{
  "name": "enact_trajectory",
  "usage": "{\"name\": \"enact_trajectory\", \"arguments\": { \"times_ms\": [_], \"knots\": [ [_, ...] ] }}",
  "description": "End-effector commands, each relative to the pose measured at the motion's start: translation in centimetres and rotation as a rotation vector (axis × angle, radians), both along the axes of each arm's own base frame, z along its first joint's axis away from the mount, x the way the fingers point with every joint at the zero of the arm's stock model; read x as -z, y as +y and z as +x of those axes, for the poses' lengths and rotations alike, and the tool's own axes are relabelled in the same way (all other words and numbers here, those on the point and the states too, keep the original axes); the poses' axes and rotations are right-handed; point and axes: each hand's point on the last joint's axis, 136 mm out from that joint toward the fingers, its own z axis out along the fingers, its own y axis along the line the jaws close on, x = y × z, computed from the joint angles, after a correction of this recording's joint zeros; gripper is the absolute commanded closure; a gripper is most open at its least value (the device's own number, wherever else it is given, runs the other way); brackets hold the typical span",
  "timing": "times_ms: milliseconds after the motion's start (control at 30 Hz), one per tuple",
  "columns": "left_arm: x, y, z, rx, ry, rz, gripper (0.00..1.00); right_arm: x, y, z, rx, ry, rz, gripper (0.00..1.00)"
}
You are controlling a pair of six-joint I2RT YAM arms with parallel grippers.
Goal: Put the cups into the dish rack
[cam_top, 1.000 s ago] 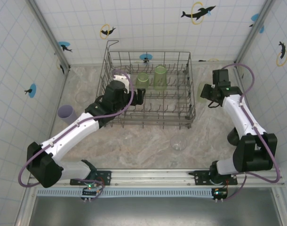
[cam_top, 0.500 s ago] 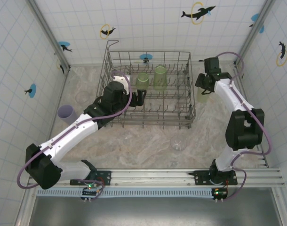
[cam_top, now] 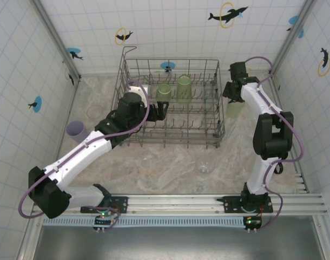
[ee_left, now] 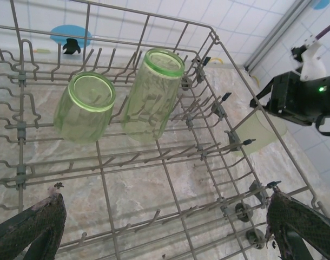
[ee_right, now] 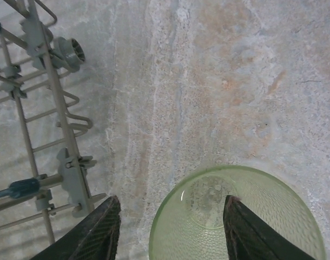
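Note:
The grey wire dish rack (cam_top: 126,76) stands at the table's middle back. Two light-green tumblers (cam_top: 164,92) (cam_top: 184,88) lean on its tines, also seen in the left wrist view (ee_left: 85,107) (ee_left: 152,93). My left gripper (cam_top: 159,112) (ee_left: 165,233) hangs wide open above the rack, holding nothing. A third green tumbler (cam_top: 234,110) (ee_right: 238,216) stands upright on the table right of the rack. My right gripper (cam_top: 233,99) (ee_right: 170,230) is open above it, one finger (ee_right: 94,233) outside its rim, the other (ee_right: 251,233) over its mouth.
A lavender tumbler (cam_top: 77,131) stands near the left wall. A clear glass (cam_top: 204,164) stands in front of the rack. The rack's right edge with its rollers (ee_right: 67,54) is close to the right gripper. Tiled walls enclose the table.
The right arm swung in toward the back and the rack's right side, bringing its gripper over the green tumbler. The left arm barely moved.

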Motion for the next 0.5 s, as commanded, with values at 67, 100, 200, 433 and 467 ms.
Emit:
{"name": "enact_trajectory", "arguments": {
  "times_ms": [67, 100, 200, 433, 467],
  "knots": [
    [0.3, 0.4, -0.3, -0.039, 0.035, -0.024, 0.03, 0.7, -0.7, -0.3, 0.02, 0.032, 0.003, 0.51],
    [0.4, 0.4, -0.2, -0.044, 0.038, -0.024, 0.03, 0.8, -0.8, -0.4, 0.02, 0.029, 0.006, 0.53],
    [0.9, 0.3, 0.1, -0.06, 0.059, -0.023, 0.03, 1.5, -1.0, -0.6, 0.012, 0.034, 0.027, 0.56],
    [1.3, 0.3, 1.4, -0.12, 0.081, -0.01, 0.03, 2.7, -1.6, -0.9, -0.005, 0.025, 0.041, 0.73],
    [1.3, 0.2, 1.7, -0.125, 0.083, -0.011, 0.03, 2.9, -1.5, -1.0, -0.011, 0.025, 0.05, 0.77]
  ]
}}
